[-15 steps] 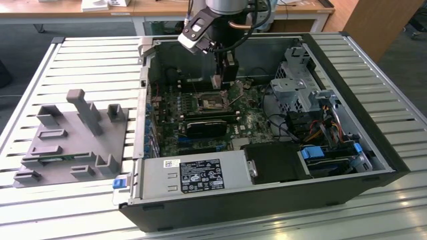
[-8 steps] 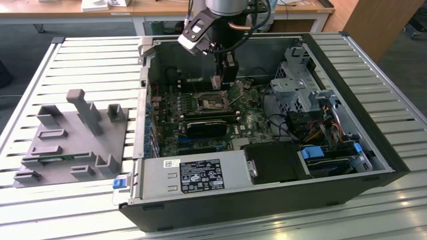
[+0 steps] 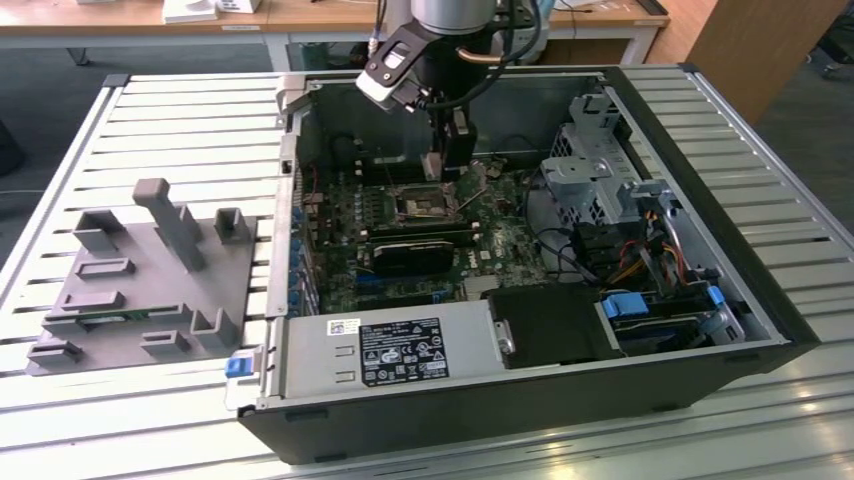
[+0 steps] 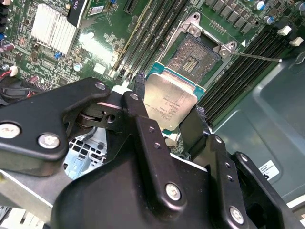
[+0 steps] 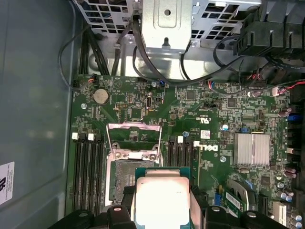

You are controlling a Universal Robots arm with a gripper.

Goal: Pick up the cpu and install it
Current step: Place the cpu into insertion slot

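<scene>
My gripper (image 3: 447, 165) is inside the open computer case, shut on the cpu (image 4: 169, 102), a flat square chip with a silver top and pale rim. Its black fingers (image 4: 138, 88) press on two opposite edges of the chip. In both wrist views the cpu (image 5: 162, 200) hangs level a short way above the motherboard, partly over one edge of the open socket (image 5: 125, 177) and apart from it. The socket's metal frame (image 5: 133, 138) is flipped up, so the contact field (image 4: 193, 55) shows. In the exterior view the socket (image 3: 424, 203) lies just below the gripper.
Black memory slots (image 5: 88, 167) flank the socket. A finned heatsink (image 5: 251, 149), cables (image 5: 143, 62) and a metal drive cage (image 3: 594, 150) stand nearby. The power supply (image 3: 387, 350) fills the case front. A grey fixture (image 3: 147, 270) sits on the slatted table at the exterior view's left.
</scene>
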